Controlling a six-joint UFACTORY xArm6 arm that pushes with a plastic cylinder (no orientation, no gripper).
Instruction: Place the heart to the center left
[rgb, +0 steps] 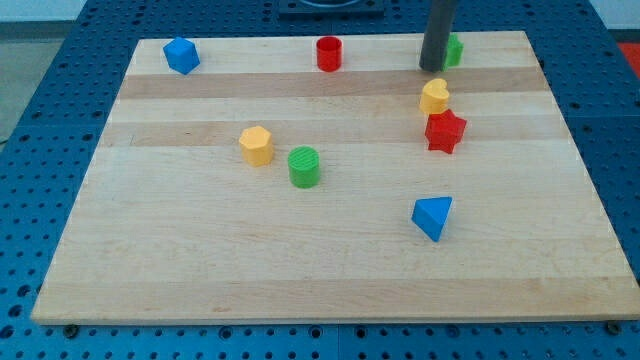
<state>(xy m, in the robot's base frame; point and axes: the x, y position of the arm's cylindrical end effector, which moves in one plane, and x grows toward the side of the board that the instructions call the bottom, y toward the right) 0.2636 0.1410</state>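
Observation:
The yellow heart lies on the wooden board at the upper right, touching or nearly touching the red star just below it. My tip stands just above the heart, a short gap away, at the left side of a green block that the rod partly hides.
A blue block sits at the top left, a red cylinder at the top middle. A yellow hexagon and a green cylinder lie left of centre. A blue triangle lies lower right.

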